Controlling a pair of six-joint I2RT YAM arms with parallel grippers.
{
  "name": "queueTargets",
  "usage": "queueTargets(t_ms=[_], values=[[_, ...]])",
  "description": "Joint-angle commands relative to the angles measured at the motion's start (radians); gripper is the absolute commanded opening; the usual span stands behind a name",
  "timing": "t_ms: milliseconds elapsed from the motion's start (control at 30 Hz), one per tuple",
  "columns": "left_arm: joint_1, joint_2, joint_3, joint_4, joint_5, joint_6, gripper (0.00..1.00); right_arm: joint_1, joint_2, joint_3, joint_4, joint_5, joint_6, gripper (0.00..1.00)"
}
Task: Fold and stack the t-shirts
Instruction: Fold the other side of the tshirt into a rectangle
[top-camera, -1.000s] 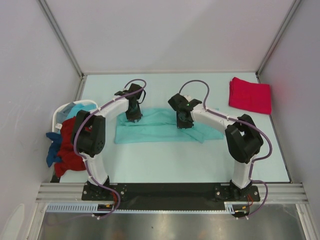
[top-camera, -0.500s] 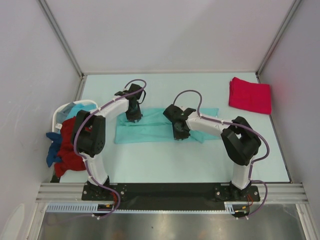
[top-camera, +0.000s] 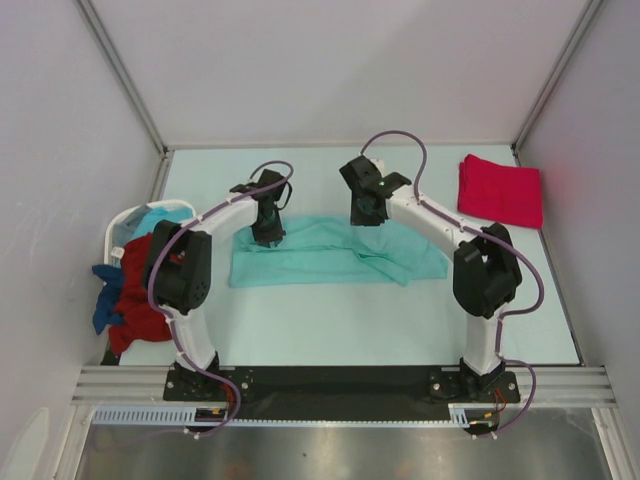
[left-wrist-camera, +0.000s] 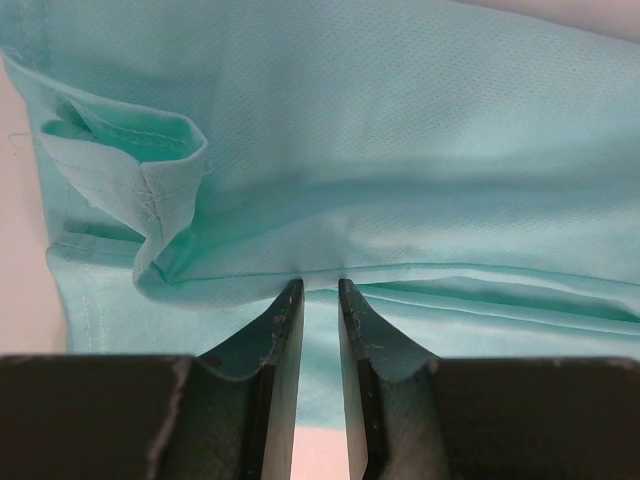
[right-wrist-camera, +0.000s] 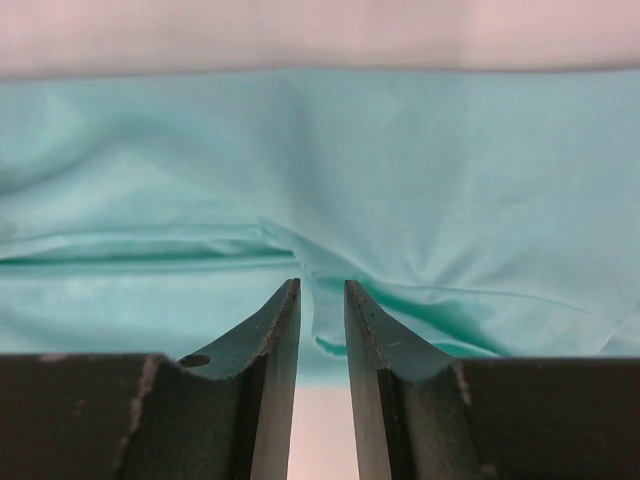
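Observation:
A light teal t-shirt (top-camera: 320, 255) lies spread across the middle of the table. My left gripper (top-camera: 268, 232) is at its far left edge, part open just over the cloth; in the left wrist view the gripper (left-wrist-camera: 320, 285) holds its tips apart over the teal t-shirt (left-wrist-camera: 400, 150). My right gripper (top-camera: 367, 212) is at the shirt's far edge, right of centre. In the right wrist view the gripper (right-wrist-camera: 322, 285) has nothing between narrow jaws, with the teal t-shirt lying below the tips. A folded pinkish-red t-shirt (top-camera: 500, 190) lies at the far right.
A white laundry basket (top-camera: 115, 235) stands at the left table edge. A dark red shirt (top-camera: 140, 300) and a blue one (top-camera: 105, 300) hang over its side, and a light blue one (top-camera: 160, 218) lies inside. Grey walls close in the table on three sides.
The right gripper swung toward the near side, then back to the shirt's far edge, taking no cloth with it and leaving the shirt's right part creased. The left gripper stayed put.

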Motion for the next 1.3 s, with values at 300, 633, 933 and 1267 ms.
queueTargets(t_ms=[300, 633, 933, 1267], values=[[-0.009, -0.015, 0.01, 0.014, 0.002, -0.011, 0.25, -0.007, 0.055, -0.012, -0.026, -0.008, -0.029, 0.29], [-0.009, -0.003, 0.027, 0.009, 0.01, -0.011, 0.25, 0.013, 0.023, -0.107, -0.005, -0.016, -0.015, 0.29], [-0.009, -0.009, 0.013, 0.011, 0.005, -0.012, 0.25, 0.096, -0.023, -0.196, 0.009, -0.008, 0.02, 0.29], [-0.013, -0.011, 0.005, 0.012, 0.007, -0.013, 0.25, 0.121, 0.013, -0.247, 0.017, -0.039, 0.026, 0.28]])
